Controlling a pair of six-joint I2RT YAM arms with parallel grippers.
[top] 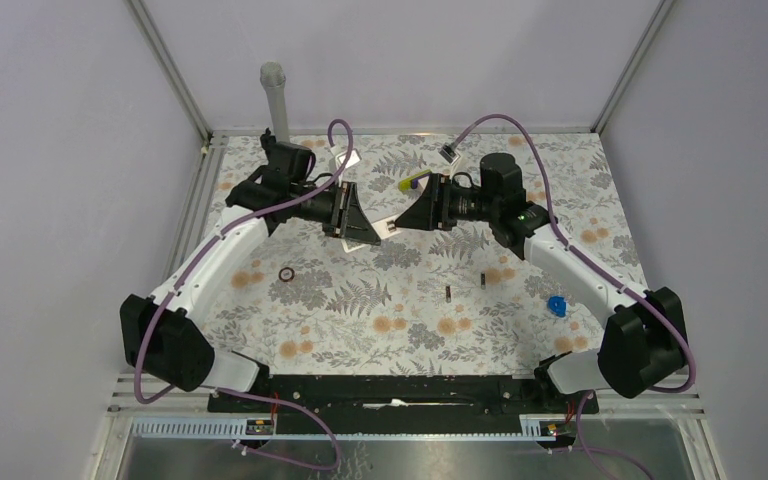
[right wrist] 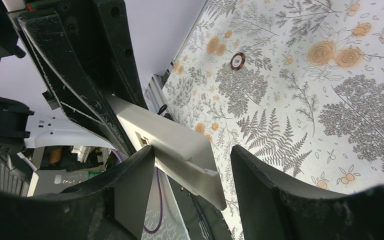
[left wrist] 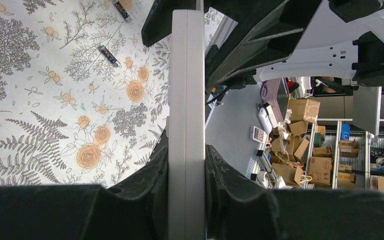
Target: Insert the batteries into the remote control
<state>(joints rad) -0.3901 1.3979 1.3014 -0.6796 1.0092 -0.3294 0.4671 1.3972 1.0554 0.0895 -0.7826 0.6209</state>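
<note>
My left gripper (top: 358, 222) is shut on the white remote control (top: 380, 233) and holds it above the middle back of the table. In the left wrist view the remote (left wrist: 185, 90) runs straight up between the fingers (left wrist: 152, 175). My right gripper (top: 405, 218) is open around the remote's free end (right wrist: 172, 145). Its left finger (right wrist: 130, 185) is at the remote's side and the right finger (right wrist: 270, 185) is apart from it. A thin white panel (right wrist: 202, 182) sits offset at that end. Two dark batteries (top: 447, 293) (top: 483, 279) lie on the floral table, also in the left wrist view (left wrist: 109, 55) (left wrist: 121, 9).
A small dark ring (top: 286, 273) lies left of centre, also in the right wrist view (right wrist: 237, 61). A blue piece (top: 557, 305) lies by the right arm. A yellow-green item (top: 410, 182) lies at the back, and a grey post (top: 275, 95) stands at the back left.
</note>
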